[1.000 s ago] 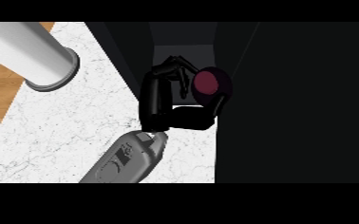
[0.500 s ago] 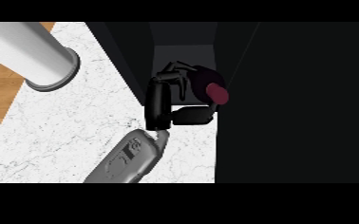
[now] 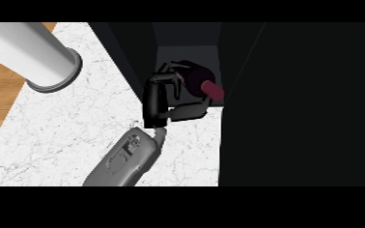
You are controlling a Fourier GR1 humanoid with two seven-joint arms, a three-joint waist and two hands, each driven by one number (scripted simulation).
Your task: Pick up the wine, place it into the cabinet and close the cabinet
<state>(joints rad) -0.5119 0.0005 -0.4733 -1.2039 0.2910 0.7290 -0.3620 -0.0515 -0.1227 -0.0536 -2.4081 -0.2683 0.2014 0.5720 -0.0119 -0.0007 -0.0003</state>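
Observation:
The wine bottle (image 3: 209, 89), dark with a maroon top, leans to the right in the opening of the black cabinet (image 3: 187, 38). My left hand (image 3: 157, 100) has its fingers and thumb curled round the bottle's left side, hiding most of its body. The grey forearm (image 3: 122, 158) rises from the lower edge over the marble counter (image 3: 68, 125). My right hand shows nowhere.
The cabinet's open door (image 3: 299, 101) is a large dark panel filling the right side. A thick grey cylinder (image 3: 39, 53) crosses the upper left corner above the counter. A wooden strip (image 3: 8, 84) runs along the left edge.
My left hand has carried the bottle further into the cabinet opening. The bottle has tipped, and its maroon top has swung to the right.

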